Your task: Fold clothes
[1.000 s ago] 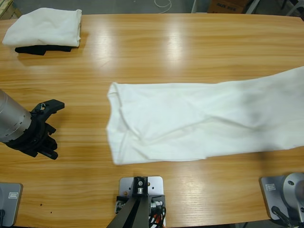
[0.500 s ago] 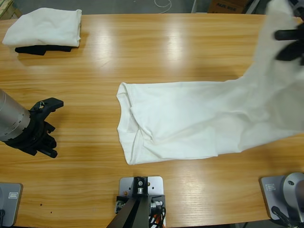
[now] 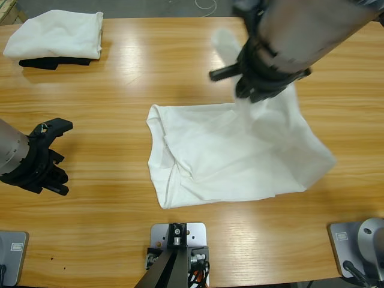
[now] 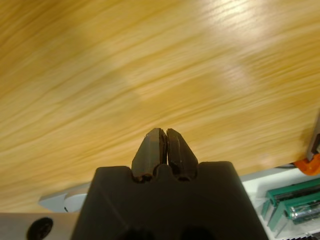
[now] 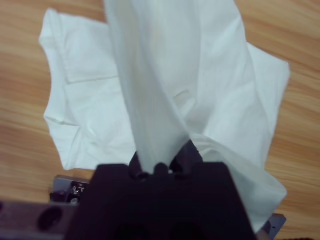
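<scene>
A white T-shirt [image 3: 228, 159] is spread on the wooden bench [image 3: 180, 66], near its middle. One edge of the T-shirt is lifted clear of the bench and pinched between the jaws of the right gripper [image 3: 255, 90], which is positioned above the upper right part of the garment (the raised cloth hangs from the jaws in the right wrist view [image 5: 165, 85]). The remainder of the T-shirt lies flat, with creases along its left side. The left gripper [image 3: 45, 159] is held well to the left of the T-shirt, over bare wood, with its jaws pressed together and nothing between them. A folded white garment [image 3: 57, 35] is stacked on a dark cloth [image 3: 45, 62] far to the upper left of the T-shirt.
</scene>
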